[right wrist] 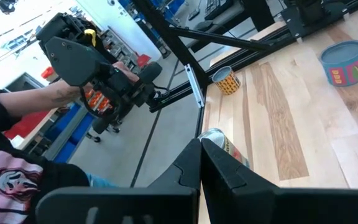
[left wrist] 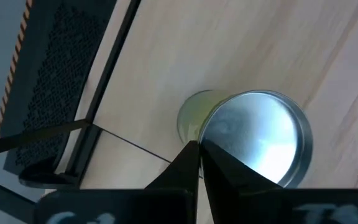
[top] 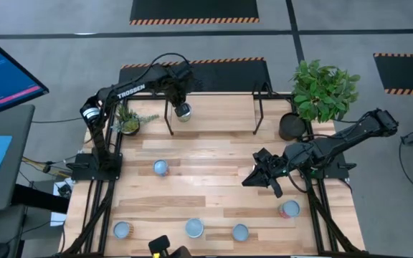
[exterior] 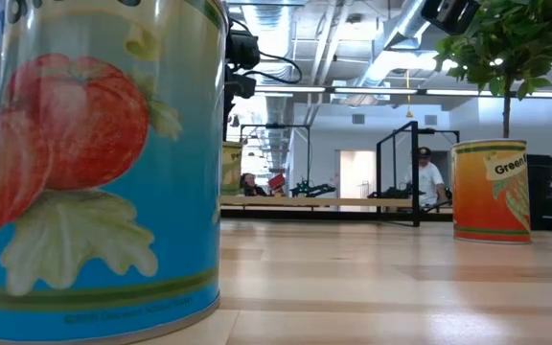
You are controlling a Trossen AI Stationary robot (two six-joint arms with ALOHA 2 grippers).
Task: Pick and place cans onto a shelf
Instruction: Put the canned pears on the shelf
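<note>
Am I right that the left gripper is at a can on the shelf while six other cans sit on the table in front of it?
Not quite: the high view shows five cans on the table, not six. The left gripper is indeed at a can on the shelf.

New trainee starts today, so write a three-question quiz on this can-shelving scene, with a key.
1. True or false: every small cylindrical tin can already stands on the low light-wood shelf with black metal legs.
2. Which gripper hangs over the silver-topped can at the shelf's end? A) left gripper B) right gripper
3. In the high view, how many cans stand on the plank tabletop, off the shelf?
Key: 1 false; 2 A; 3 five.
</note>
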